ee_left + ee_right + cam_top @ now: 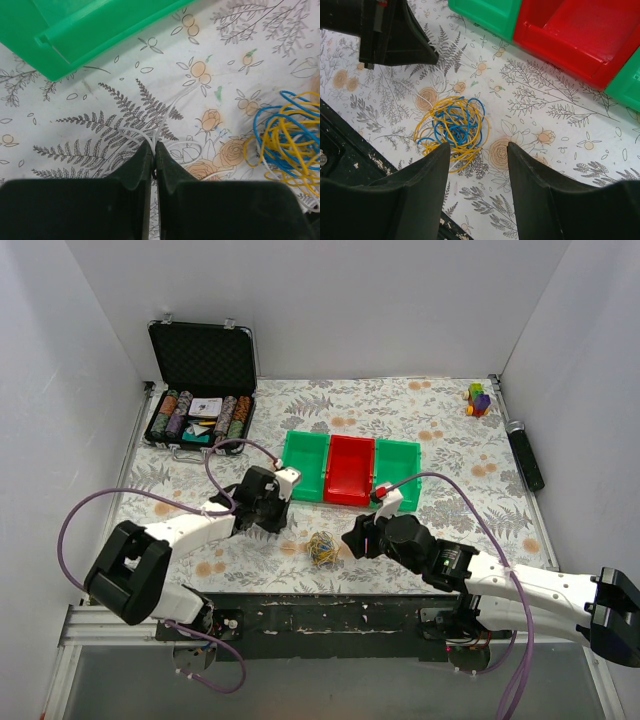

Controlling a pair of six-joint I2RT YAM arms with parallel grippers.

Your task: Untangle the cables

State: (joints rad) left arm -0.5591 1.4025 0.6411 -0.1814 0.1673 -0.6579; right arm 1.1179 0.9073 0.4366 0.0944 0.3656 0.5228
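The cables (322, 548) lie as a small tangle of yellow, blue and whitish wires on the floral cloth near the front edge. The bunch also shows in the right wrist view (452, 126) and at the right edge of the left wrist view (289, 137). My left gripper (154, 144) sits just left of the bunch, shut on a thin whitish wire (165, 116) that loops out of the tangle. My right gripper (478, 150) hovers open just right of the bunch, with nothing between its fingers. In the top view the left gripper (283, 512) and right gripper (356, 537) flank the cables.
Green, red and green bins (349, 469) stand in a row just behind the grippers; a green bin corner (95, 30) is close to the left fingers. An open case of poker chips (200, 410) sits back left. Toy blocks (479, 398) and a black bar (526, 454) lie at the right.
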